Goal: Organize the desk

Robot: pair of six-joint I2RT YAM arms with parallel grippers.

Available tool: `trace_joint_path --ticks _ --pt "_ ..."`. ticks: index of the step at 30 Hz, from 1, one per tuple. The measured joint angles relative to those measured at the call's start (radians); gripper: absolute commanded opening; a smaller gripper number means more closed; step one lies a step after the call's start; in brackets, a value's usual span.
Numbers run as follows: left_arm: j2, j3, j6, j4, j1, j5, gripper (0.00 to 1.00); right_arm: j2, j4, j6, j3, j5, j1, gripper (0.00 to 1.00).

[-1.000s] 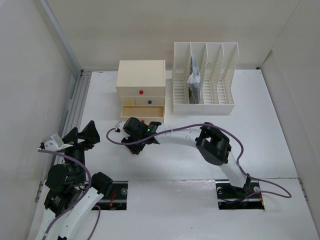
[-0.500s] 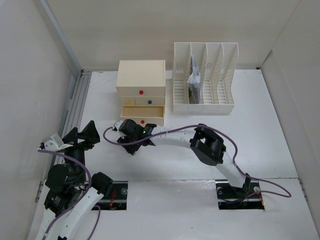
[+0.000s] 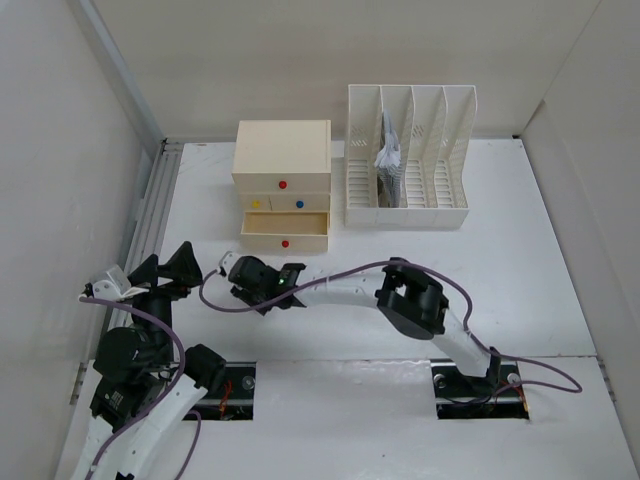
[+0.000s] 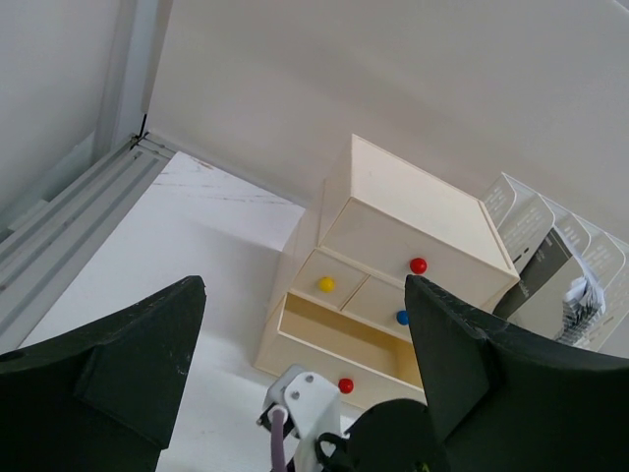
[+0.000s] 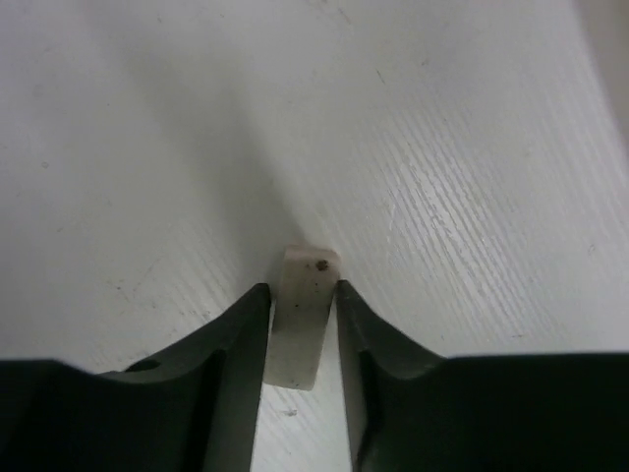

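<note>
The white desk (image 3: 520, 260) carries a cream drawer box (image 3: 283, 165) whose bottom drawer (image 3: 285, 226) with a red knob stands pulled open. My right gripper (image 3: 250, 280) reaches far left, in front of the drawer box. In the right wrist view it (image 5: 303, 295) is shut on a small off-white rectangular block (image 5: 305, 320) with a dark speck, held low over the desk surface (image 5: 472, 197). My left gripper (image 3: 165, 268) is open and empty at the near left; its wrist view (image 4: 305, 295) looks at the drawer box (image 4: 413, 236) and the open drawer (image 4: 334, 344).
A white slotted file rack (image 3: 410, 160) with papers in one slot stands right of the drawer box. A grooved metal rail (image 3: 150, 210) runs along the left edge, also in the left wrist view (image 4: 69, 226). Pale walls enclose the desk.
My right gripper has moved only slightly left and down, still near the open drawer. The left arm has barely moved.
</note>
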Motion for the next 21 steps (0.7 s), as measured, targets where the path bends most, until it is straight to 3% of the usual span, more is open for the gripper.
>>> trace_joint_path --ticks 1,2,5,12,21 --pt "0.000 0.000 0.000 0.000 0.000 0.000 0.79 0.000 0.010 -0.009 -0.003 0.021 0.008 0.29" --pt "0.000 0.000 0.000 0.000 0.000 0.001 0.79 0.000 0.019 -0.021 -0.008 0.045 0.017 0.15" --pt "0.000 0.000 0.000 0.000 0.000 0.002 0.79 0.000 0.032 -0.050 -0.012 0.104 0.035 0.01" --pt "0.000 0.000 0.000 0.000 0.000 0.002 0.79 -0.002 0.028 -0.158 -0.006 0.131 0.041 0.00" --pt "0.000 0.000 0.000 0.000 0.000 0.002 0.79 -0.080 0.036 -0.390 0.023 0.311 -0.044 0.00"
